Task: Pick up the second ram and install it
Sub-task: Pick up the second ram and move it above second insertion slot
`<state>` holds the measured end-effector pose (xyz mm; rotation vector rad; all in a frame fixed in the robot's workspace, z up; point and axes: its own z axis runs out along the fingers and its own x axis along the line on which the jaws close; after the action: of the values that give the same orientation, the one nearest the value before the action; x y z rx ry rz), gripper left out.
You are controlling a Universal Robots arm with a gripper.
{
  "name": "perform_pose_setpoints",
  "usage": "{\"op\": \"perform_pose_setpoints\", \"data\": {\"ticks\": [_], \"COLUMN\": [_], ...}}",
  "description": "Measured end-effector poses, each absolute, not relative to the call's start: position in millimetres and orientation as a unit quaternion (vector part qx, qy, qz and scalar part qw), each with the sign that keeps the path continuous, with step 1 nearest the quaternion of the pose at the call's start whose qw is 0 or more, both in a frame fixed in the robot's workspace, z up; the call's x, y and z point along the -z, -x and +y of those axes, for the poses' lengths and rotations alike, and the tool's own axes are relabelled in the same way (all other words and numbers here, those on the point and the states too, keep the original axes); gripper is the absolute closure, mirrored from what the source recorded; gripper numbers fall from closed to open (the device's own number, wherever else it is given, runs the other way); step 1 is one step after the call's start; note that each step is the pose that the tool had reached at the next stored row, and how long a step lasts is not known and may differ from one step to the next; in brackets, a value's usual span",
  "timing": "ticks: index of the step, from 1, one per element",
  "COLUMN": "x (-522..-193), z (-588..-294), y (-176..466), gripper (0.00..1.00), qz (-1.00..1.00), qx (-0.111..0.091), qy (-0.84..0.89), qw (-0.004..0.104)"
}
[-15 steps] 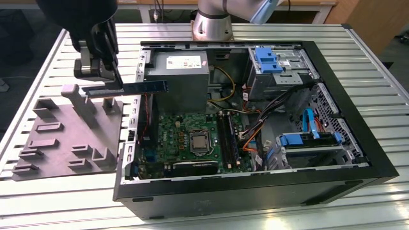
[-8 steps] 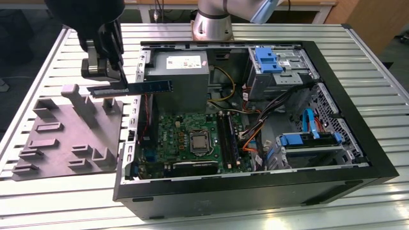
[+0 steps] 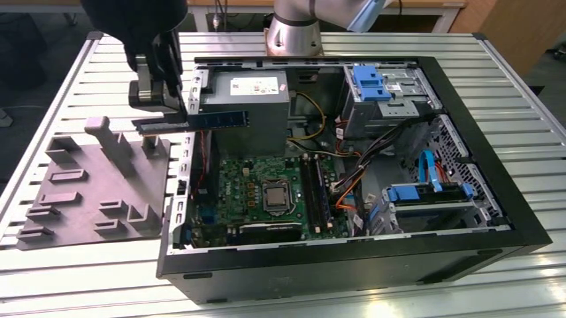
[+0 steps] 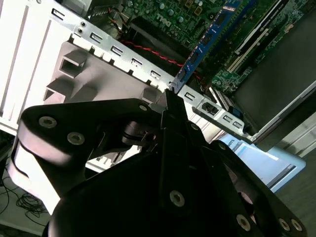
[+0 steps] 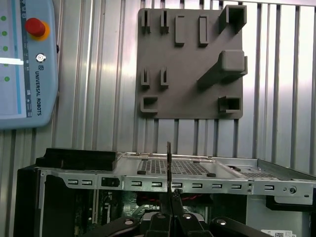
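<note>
While the claw is clamped a little off the middle of the second ram, the stick juts out from it over the case wall. Gripped off-centre, it may tilt and miss the motherboard slot.

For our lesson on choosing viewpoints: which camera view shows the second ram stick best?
The exterior view: the second ram shows its broad face, held in the hand. In the second wrist view it is steeply foreshortened; in the first wrist view it is edge-on, a thin line.
</note>
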<state>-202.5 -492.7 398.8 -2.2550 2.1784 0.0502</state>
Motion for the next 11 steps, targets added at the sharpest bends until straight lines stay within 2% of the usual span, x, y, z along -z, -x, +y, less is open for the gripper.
{"op": "perform_pose_setpoints", "data": {"ticks": [11], "x": [-398.6], "z": [-492.0], "y": [181.5], "gripper": [0.89], "qz": [0.695], "qx": [-0.016], "qy": [0.719], "qw": [0.003]}}
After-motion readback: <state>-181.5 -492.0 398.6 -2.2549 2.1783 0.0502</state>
